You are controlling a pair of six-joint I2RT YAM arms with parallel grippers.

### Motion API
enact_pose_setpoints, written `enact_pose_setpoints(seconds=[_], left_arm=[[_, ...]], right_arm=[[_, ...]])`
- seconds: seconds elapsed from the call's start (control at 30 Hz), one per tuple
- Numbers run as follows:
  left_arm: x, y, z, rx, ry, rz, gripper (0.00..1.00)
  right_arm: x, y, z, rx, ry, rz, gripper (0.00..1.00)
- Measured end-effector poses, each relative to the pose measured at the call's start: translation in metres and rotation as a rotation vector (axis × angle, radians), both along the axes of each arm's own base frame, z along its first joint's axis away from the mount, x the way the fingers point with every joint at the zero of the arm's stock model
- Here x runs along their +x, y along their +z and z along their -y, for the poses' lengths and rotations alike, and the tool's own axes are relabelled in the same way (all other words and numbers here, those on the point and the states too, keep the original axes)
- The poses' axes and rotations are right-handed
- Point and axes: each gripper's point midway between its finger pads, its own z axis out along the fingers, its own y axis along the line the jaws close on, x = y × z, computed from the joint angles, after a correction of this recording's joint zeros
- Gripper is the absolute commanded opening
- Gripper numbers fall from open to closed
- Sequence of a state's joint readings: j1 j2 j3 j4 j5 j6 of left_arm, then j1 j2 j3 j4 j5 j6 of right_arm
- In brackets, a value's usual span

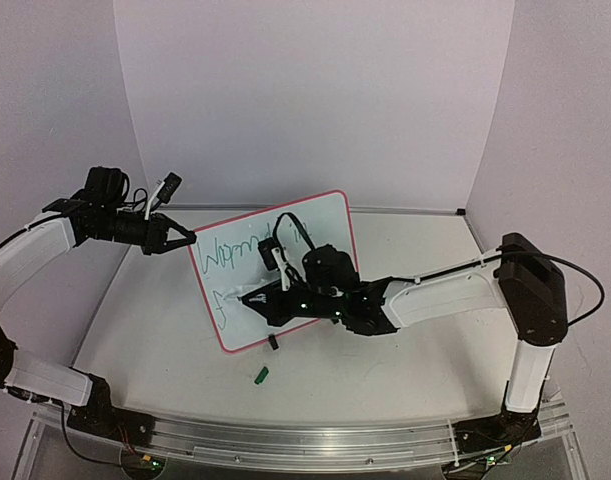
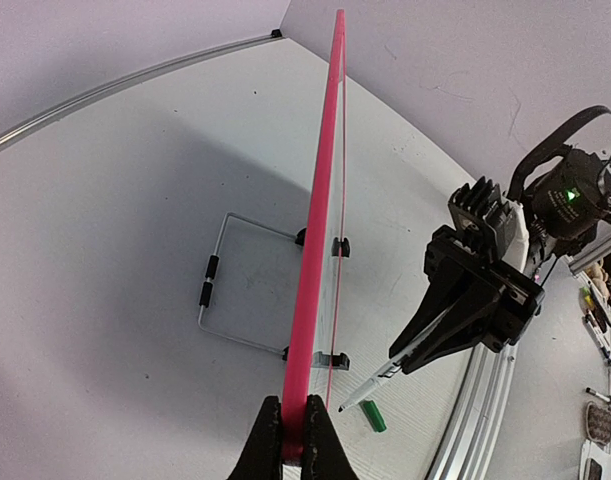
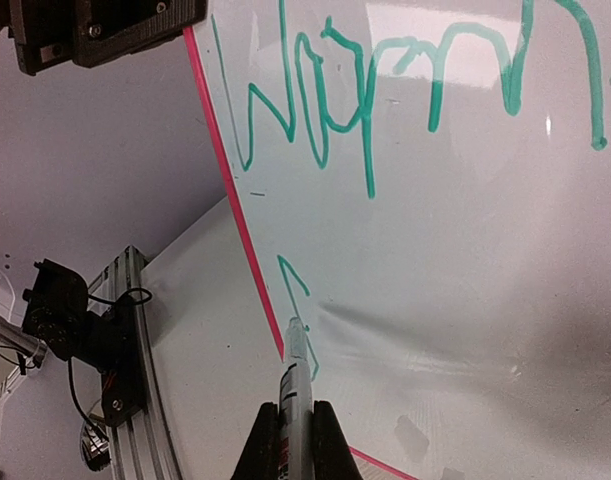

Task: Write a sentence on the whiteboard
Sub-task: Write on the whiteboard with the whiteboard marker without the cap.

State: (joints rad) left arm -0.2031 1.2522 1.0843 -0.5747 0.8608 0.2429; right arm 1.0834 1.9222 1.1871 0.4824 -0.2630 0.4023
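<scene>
The whiteboard stands tilted on the table, pink-framed; in the left wrist view it appears edge-on. My left gripper is shut on its frame at the upper left corner. The sentence runs in green script, starting "Warm", with a single "f"-like stroke on the lower line. My right gripper is shut on a marker, whose tip rests at that lower stroke near the board's left edge.
A green marker cap lies on the table in front of the board. A wire stand props the board from behind. An aluminium rail runs along the near edge. White walls close the back and sides.
</scene>
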Motion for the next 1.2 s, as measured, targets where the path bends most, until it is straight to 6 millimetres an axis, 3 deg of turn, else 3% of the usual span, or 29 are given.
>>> enact_pose_setpoints(seconds=[0.3,0.8,1.2], left_arm=[[0.000,0.000,0.000,0.000,-0.001,0.000,0.00],[0.000,0.000,0.000,0.001,0.000,0.001,0.00],[0.000,0.000,0.000,0.001,0.000,0.002,0.00]], right_arm=[[0.002,-0.009,-0.008,-0.025,0.005,-0.005,0.00],[0.007,-0.015,-0.005,-0.047,-0.050,-0.006,0.00],[0.001,-0.034,0.002,-0.079,-0.050,-0.041,0.00]])
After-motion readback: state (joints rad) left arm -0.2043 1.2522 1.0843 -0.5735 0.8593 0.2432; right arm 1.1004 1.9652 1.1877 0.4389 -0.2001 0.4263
